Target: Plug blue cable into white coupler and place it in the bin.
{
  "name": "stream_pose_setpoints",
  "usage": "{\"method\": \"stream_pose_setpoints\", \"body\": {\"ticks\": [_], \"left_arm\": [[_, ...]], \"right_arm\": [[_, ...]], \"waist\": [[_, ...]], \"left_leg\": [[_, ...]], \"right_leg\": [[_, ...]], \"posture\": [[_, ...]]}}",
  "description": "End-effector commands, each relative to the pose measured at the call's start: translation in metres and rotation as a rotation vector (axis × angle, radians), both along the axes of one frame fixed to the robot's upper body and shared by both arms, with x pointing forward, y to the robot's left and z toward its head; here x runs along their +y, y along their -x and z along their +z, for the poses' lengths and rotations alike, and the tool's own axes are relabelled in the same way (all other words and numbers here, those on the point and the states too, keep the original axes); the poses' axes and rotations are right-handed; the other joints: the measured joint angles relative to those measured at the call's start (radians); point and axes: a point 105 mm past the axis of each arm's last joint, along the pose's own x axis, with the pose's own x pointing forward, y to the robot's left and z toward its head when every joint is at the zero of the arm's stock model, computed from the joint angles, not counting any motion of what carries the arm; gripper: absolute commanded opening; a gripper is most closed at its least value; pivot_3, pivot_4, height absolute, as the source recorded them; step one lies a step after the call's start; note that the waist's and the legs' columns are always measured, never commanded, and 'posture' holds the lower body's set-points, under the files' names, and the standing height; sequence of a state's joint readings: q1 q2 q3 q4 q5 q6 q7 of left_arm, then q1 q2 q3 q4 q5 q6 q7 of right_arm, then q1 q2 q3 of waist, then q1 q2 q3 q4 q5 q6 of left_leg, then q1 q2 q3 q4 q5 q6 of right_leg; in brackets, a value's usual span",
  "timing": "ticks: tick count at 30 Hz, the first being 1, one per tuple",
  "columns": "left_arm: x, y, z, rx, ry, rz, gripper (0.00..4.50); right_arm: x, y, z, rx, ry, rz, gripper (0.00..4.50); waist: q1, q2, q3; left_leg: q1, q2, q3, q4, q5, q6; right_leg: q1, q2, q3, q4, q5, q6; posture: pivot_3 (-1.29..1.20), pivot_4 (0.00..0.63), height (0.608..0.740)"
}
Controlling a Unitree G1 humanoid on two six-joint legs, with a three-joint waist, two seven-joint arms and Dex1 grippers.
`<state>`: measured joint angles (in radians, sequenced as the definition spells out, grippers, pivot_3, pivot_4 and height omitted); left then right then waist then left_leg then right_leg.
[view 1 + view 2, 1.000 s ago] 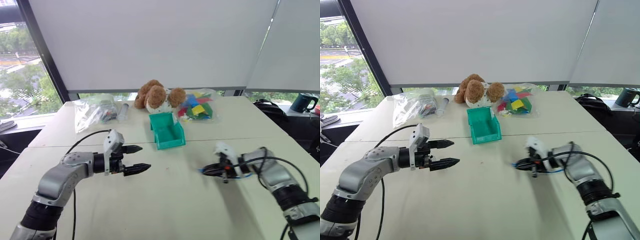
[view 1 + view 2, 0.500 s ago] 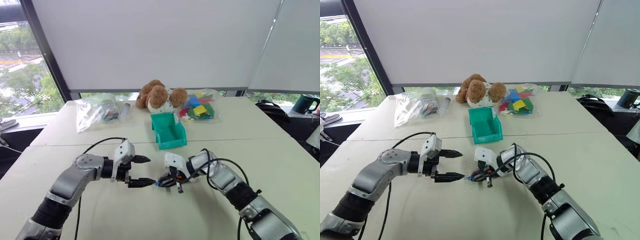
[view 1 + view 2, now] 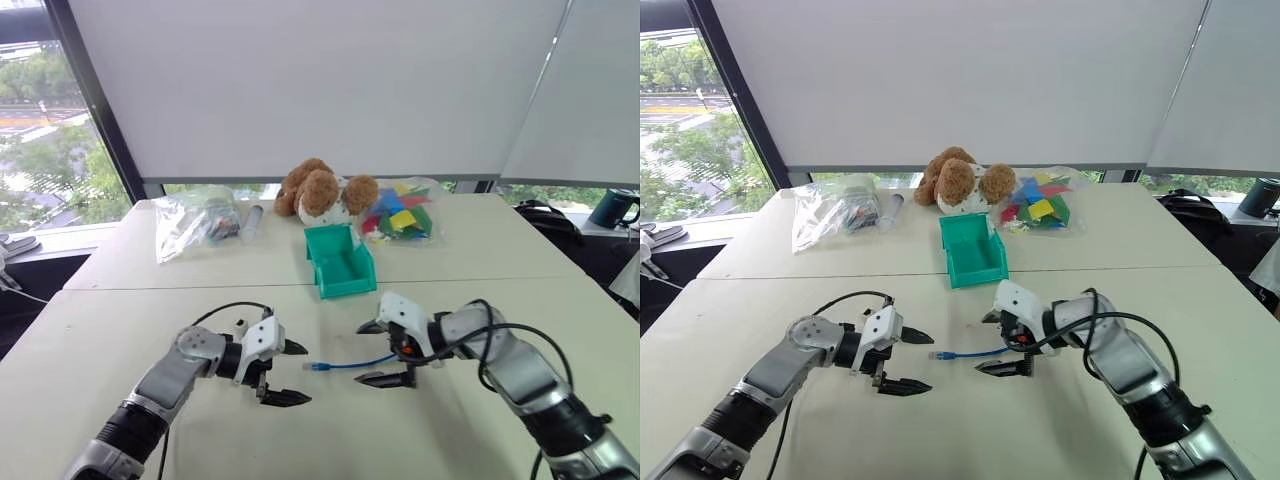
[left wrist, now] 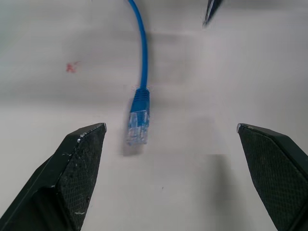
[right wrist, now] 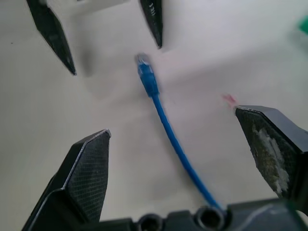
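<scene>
The blue cable (image 3: 350, 363) lies on the white table in the middle, its pale plug (image 4: 138, 126) pointing toward my left gripper (image 3: 288, 373). That gripper hovers low over the table, open, the plug just ahead of its fingertips. My right gripper (image 3: 373, 353) is open too, a finger on either side of the cable (image 5: 166, 125), whose far end runs back to its palm. The teal bin (image 3: 340, 262) stands a little beyond both grippers, empty, its sloped opening facing me. The white coupler is out of view.
A brown teddy bear (image 3: 320, 190) sits right behind the bin. A bag of coloured blocks (image 3: 400, 215) lies to its right; a clear bag (image 3: 195, 220) and a grey tube (image 3: 250, 222) lie to its left. A dark mug (image 3: 610, 205) stands far right.
My right gripper has opened, let go of the blue cable and drawn back to the right. The left gripper has sunk toward the table, still open.
</scene>
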<state>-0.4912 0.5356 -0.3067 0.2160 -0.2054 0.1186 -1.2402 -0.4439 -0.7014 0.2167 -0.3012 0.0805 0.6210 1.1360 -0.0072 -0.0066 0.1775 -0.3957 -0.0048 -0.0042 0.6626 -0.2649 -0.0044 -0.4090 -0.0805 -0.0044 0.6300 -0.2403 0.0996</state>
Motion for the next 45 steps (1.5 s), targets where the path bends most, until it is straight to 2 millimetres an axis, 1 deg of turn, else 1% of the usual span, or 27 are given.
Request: {"method": "stream_pose_setpoints", "body": {"ticks": [1,5,7,8,9,14,15,17,20,22,24,25,30,33,35,39,45], "left_arm": [[-0.003,-0.006,-0.001,-0.035,-0.011,-0.018,4.5],[-0.002,-0.009,-0.01,-0.029,-0.028,-0.014,4.5],[-0.001,-0.01,-0.013,-0.028,-0.034,-0.014,3.94],[-0.001,-0.01,-0.014,-0.025,-0.035,-0.013,3.62],[0.0,-0.01,-0.015,-0.023,-0.036,-0.013,3.15],[0.002,-0.009,-0.017,-0.017,-0.034,-0.01,0.44],[0.002,-0.009,-0.017,-0.016,-0.032,-0.01,0.05],[0.001,-0.01,-0.013,-0.027,-0.014,-0.006,0.05],[-0.005,-0.017,0.003,-0.052,0.069,0.026,0.05],[-0.011,-0.023,0.018,-0.086,0.125,0.051,0.05],[-0.018,-0.028,0.036,-0.136,0.186,0.065,0.05],[-0.021,-0.029,0.042,-0.15,0.208,0.068,0.05],[-0.034,-0.03,0.064,-0.205,0.271,0.057,0.05],[-0.037,-0.03,0.07,-0.216,0.281,0.051,0.05],[-0.038,-0.029,0.071,-0.218,0.281,0.051,0.05],[-0.038,-0.028,0.071,-0.22,0.279,0.052,0.05],[-0.039,-0.027,0.071,-0.223,0.279,0.052,0.05]], "right_arm": [[-0.004,0.01,0.015,-0.041,-0.037,-0.047,4.47],[-0.006,0.017,0.017,-0.038,-0.061,-0.1,4.47],[-0.006,0.019,0.018,-0.037,-0.069,-0.114,4.5],[-0.007,0.02,0.018,-0.037,-0.072,-0.122,4.5],[-0.007,0.021,0.019,-0.038,-0.074,-0.129,4.5],[-0.009,0.028,0.022,-0.022,-0.11,-0.157,4.5],[-0.009,0.031,0.023,-0.011,-0.126,-0.165,4.5],[-0.008,0.036,0.024,0.037,-0.194,-0.194,4.5],[-0.01,0.045,0.024,0.124,-0.296,-0.247,4.5],[-0.006,0.052,0.024,0.202,-0.389,-0.273,4.5],[-0.001,0.053,0.022,0.301,-0.518,-0.323,4.5],[0.002,0.051,0.02,0.339,-0.563,-0.348,4.5],[0.013,0.025,0.014,0.486,-0.738,-0.513,4.5],[0.019,0.01,0.017,0.533,-0.826,-0.569,4.5],[0.023,0.003,0.025,0.562,-0.9,-0.572,4.5],[0.029,0.0,0.027,0.586,-0.916,-0.571,4.5],[0.036,-0.003,0.03,0.611,-0.947,-0.556,4.5]], "waist": [[-0.002,0.0,0.0],[-0.002,0.0,0.0],[-0.002,0.0,0.0],[-0.002,0.0,0.0],[-0.001,0.0,0.0],[-0.001,0.0,0.0],[-0.001,0.0,0.0],[-0.001,0.0,0.0],[0.002,0.0,0.0],[0.006,-0.001,0.0],[0.012,-0.001,0.0],[0.015,-0.001,0.0],[0.016,0.0,0.0],[0.016,0.0,-0.001],[0.016,0.001,-0.001],[0.016,0.001,-0.001],[0.009,0.001,-0.001]], "left_leg": [[0.0,0.0,0.0,0.0,0.0,0.0],[0.0,0.001,0.0,0.0,0.0,0.0],[0.0,0.001,0.0,0.0,0.0,0.0],[0.0,0.001,0.0,0.0,0.0,0.0],[0.0,0.001,0.0,0.0,0.0,0.0],[0.0,0.0,0.0,0.0,0.0,0.001],[0.0,0.0,0.0,0.0,0.0,0.001],[0.0,0.0,0.0,0.0,0.0,0.001],[-0.001,0.001,0.0,0.0,0.0,0.001],[-0.002,0.0,-0.001,0.0,0.0,0.001],[-0.002,0.0,-0.001,0.0,0.0,0.001],[-0.002,0.001,-0.001,0.0,0.0,0.001],[-0.002,0.0,-0.001,0.0,0.0,0.001],[-0.003,0.0,-0.001,0.0,0.0,0.001],[-0.005,0.0,-0.001,0.0,0.0,0.001],[-0.011,0.0,-0.001,0.0,0.0,0.001],[-0.012,0.0,-0.001,0.0,0.0,0.001]], "right_leg": [[0.0,0.0,0.0,0.0,0.0,0.0],[0.0,0.0,0.0,0.0,0.0,0.0],[0.0,0.0,0.0,0.0,0.0,0.0],[0.0,0.0,0.0,0.0,0.0,0.0],[0.0,0.0,0.0,0.0,0.0,-0.001],[0.0,-0.001,0.0,-0.001,-0.001,-0.002],[0.0,-0.001,0.0,-0.001,-0.001,-0.002],[0.0,-0.001,0.0,-0.001,-0.001,-0.002],[0.0,-0.001,0.0,-0.001,0.0,0.0],[0.0,-0.001,0.0,-0.001,0.0,0.0],[0.0,-0.001,0.0,-0.001,0.0,0.0],[-0.001,-0.001,0.0,-0.001,0.0,0.0],[-0.002,-0.001,0.0,-0.001,0.0,0.0],[-0.003,-0.001,0.0,0.0,0.0,0.0],[-0.005,-0.001,0.0,0.0,0.0,0.0],[-0.011,0.0,0.0,0.002,0.001,0.0],[-0.013,0.0,0.0,0.002,0.001,0.0]], "posture": [[0.0,0.15,0.74],[0.0,0.15,0.74],[0.0,0.15,0.74],[0.0,0.15,0.74],[0.0,0.15,0.74],[0.0,0.15,0.74],[0.0,0.15,0.74],[0.0,0.15,0.74],[0.0,0.15,0.74],[0.0,0.15,0.74],[0.0,0.15,0.74],[0.0,0.15,0.74],[0.0,0.15,0.74],[0.0,0.15,0.74],[0.0,0.15,0.74],[0.0,0.15,0.74],[0.0,0.15,0.74]]}}
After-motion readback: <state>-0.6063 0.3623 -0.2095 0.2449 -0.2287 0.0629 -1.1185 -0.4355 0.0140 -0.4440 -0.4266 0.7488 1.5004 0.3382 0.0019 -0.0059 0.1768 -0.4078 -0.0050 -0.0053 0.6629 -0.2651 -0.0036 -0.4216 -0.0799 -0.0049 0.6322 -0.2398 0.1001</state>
